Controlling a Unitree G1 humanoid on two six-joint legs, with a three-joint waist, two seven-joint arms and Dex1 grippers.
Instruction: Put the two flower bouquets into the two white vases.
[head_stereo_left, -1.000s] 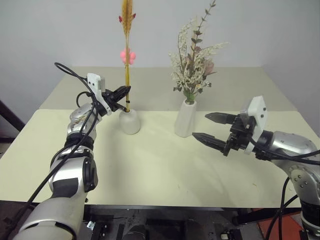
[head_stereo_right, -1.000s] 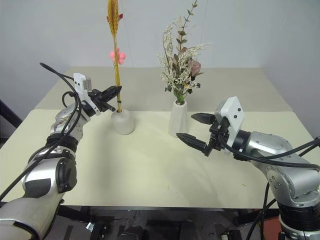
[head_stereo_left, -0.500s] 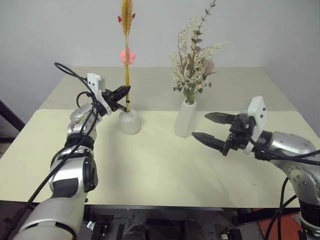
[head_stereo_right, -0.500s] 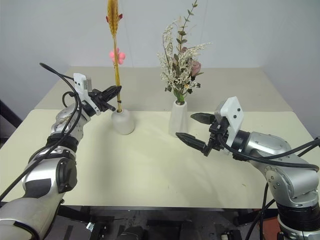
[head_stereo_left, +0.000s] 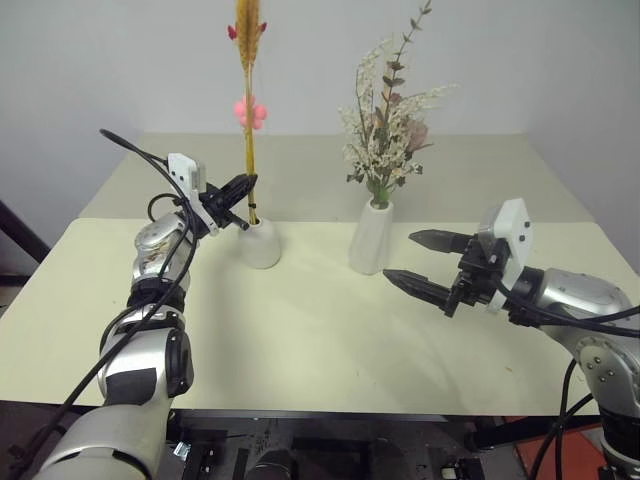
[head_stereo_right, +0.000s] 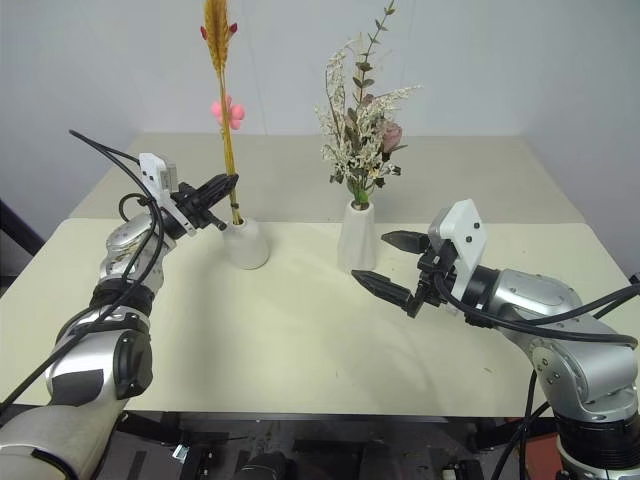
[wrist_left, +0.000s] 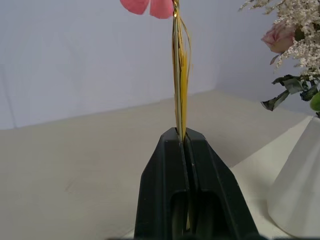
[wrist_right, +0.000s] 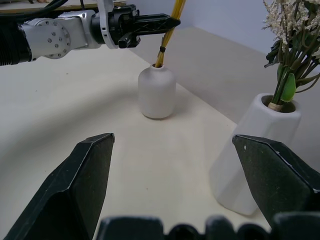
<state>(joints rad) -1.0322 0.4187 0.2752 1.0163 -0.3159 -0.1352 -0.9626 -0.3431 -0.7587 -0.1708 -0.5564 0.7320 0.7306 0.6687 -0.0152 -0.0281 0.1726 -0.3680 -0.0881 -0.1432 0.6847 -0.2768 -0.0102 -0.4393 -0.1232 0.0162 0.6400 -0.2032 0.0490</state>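
Silver arms (head_stereo_left: 150, 260), black cables, white-capped wrists, seemingly matte black tools (head_stereo_left: 425, 266).

You have a pale cream table (head_stereo_left: 300, 340) with a seam running across it behind the two vases. The short round vase (head_stereo_left: 260, 243) stands on it right beneath the left gripper (head_stereo_left: 247, 184). The taller tapered vase (head_stereo_left: 371, 238) stands on it just beyond the fingertips of the right gripper (head_stereo_left: 414, 258), between the two pincers and apart from the round one.
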